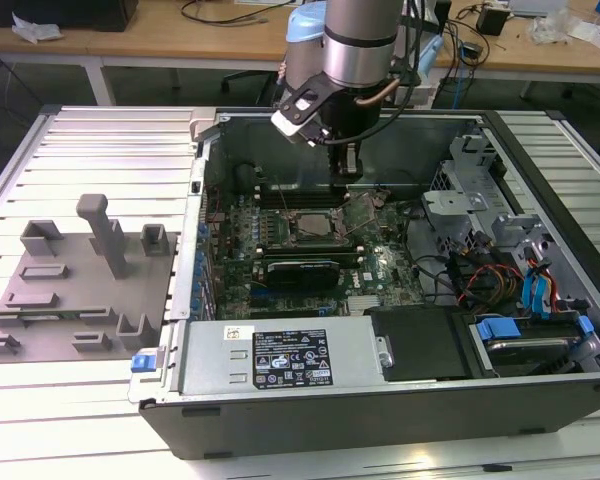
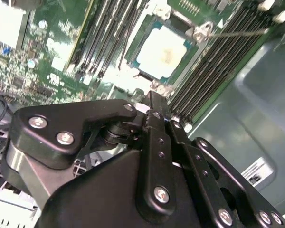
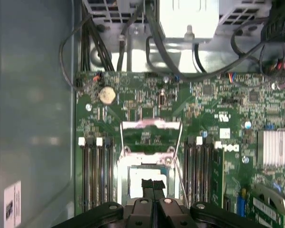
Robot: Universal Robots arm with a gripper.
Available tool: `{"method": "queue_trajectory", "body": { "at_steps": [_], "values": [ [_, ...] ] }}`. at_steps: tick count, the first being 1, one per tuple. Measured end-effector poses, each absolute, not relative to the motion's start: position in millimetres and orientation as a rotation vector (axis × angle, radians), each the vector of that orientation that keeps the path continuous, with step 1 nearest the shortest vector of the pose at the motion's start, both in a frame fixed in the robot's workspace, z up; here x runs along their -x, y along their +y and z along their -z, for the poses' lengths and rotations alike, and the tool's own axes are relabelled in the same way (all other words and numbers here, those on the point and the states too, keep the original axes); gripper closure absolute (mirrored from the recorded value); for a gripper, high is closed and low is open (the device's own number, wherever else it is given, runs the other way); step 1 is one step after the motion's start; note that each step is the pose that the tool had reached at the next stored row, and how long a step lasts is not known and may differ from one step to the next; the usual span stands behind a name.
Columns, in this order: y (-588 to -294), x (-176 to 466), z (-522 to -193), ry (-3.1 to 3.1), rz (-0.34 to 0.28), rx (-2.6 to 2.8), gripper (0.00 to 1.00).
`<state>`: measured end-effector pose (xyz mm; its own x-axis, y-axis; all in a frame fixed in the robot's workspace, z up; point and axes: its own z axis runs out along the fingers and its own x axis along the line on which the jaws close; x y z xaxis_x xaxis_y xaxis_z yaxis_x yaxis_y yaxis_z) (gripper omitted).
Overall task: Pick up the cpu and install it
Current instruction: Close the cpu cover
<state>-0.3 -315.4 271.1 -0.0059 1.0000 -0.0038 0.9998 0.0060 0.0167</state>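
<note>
On the exterior view's left, the grey plastic blocks (image 1: 70, 290) sit on the slatted table (image 1: 80, 420), likely staging fixtures. Inside the open computer case (image 1: 380, 400), the cpu (image 2: 164, 50) lies flat in its socket (image 3: 121, 175), whose load plate (image 3: 152, 126) is swung up to leave it clear. The gripper (image 1: 348, 170) hangs just above, fingers (image 3: 147, 186) pinched together on nothing. They don't touch the chip.
</note>
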Motion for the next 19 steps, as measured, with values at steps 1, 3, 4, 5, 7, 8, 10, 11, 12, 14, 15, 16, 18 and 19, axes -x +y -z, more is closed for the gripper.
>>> {"method": "queue_trajectory", "body": {
  "at_steps": [1, 3, 4, 5, 7, 8, 10, 11, 12, 14, 15, 16, 18, 19],
  "values": [
    [-315, -3, -271, 2.218, -0.014, -2.205, 0.89],
    [-315, -13, -271, 2.218, -0.013, -2.205, 0.89],
    [-315, -22, -271, 2.219, -0.012, -2.206, 0.89],
    [-315, -28, -271, 2.219, -0.011, -2.206, 0.89],
    [-315, -38, -270, 2.22, -0.01, -2.207, 0.89],
    [-315, -41, -270, 2.22, -0.01, -2.207, 0.89],
    [-315, -51, -270, 2.22, -0.008, -2.208, 0.89],
    [-315, -55, -270, 2.221, -0.008, -2.207, 0.89],
    [-315, -62, -270, 2.221, -0.006, -2.208, 0.89],
    [-315, -72, -266, 2.223, -0.004, -2.209, 0.89],
    [-315, -74, -263, 2.223, -0.003, -2.21, 0.89],
    [-315, -75, -261, 2.223, -0.003, -2.21, 0.89],
    [-315, -78, -256, 2.224, -0.001, -2.21, 0.89],
    [-315, -78, -254, 2.224, -0.001, -2.211, 0.89]
  ]
}}
